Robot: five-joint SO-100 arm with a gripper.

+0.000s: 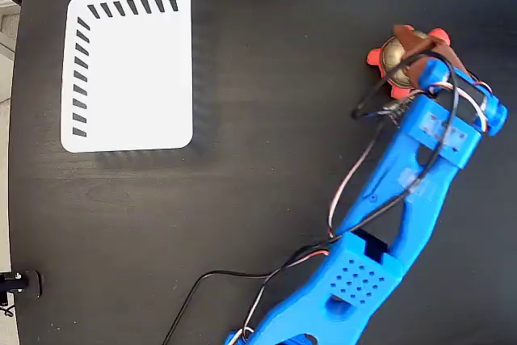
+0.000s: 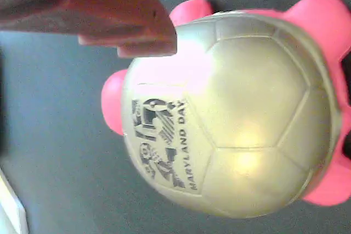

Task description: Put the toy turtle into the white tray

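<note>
I have the tool [image 1: 414, 58] down over the turtle [image 1: 396, 56] at the upper right of the fixed view. In the wrist view one brown finger [image 2: 109, 9] lies against the upper edge of the gold shell [image 2: 236, 113]; I see no second finger, so I cannot tell whether the tool is clenched or released. The turtle sits on the black tabletop [image 1: 266, 119], pink-red legs sticking out around the shell. The blue arm [image 1: 404, 191] runs down to the bottom edge, wires trailing. The tray [image 1: 133, 70] lies well apart at the upper left.
</note>
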